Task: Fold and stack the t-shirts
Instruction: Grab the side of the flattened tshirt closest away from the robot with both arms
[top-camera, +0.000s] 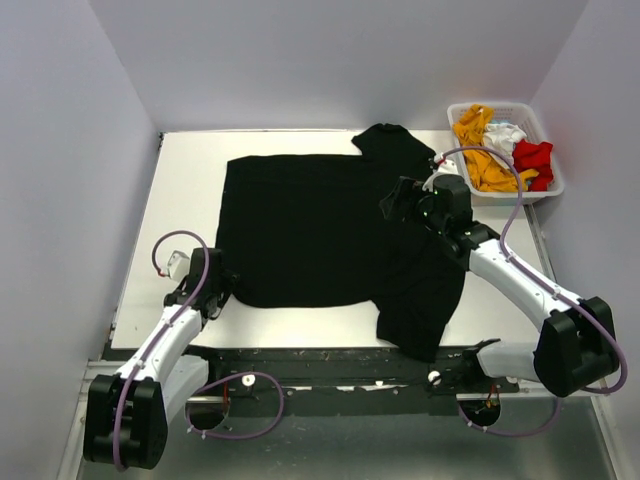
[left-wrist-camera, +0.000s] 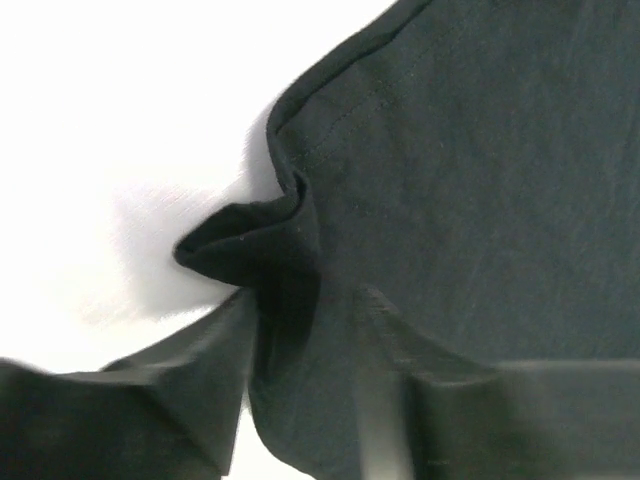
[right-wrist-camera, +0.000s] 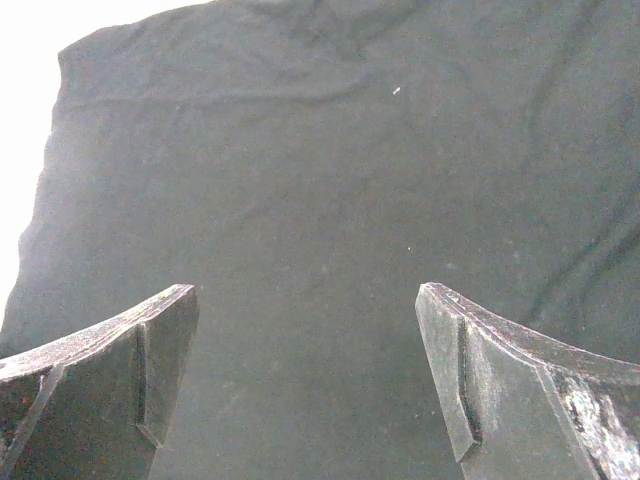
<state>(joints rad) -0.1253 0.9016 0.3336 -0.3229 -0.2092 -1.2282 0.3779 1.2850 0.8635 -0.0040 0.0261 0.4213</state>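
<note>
Black knit cloth, matte and softly creased, is your large t-shirt (top-camera: 300, 230). It lies spread flat on the white table (top-camera: 180, 190), its right side rumpled and reaching the near edge. Your left gripper (left-wrist-camera: 300, 380) sits at the near-left hem corner, where the stitched hem puckers into a ridge; the jaws are closing but have not yet pinched it. Your right gripper (right-wrist-camera: 305, 300) hangs over the shirt's right side, jaws spread wide, holding nothing. An orange-yellow shirt (top-camera: 480, 150), a white shirt (top-camera: 507, 135) and a red shirt (top-camera: 535, 160) lie heaped in the slatted plastic basket (top-camera: 556, 186) at the far right. Bare table runs along the left and far edges.
</note>
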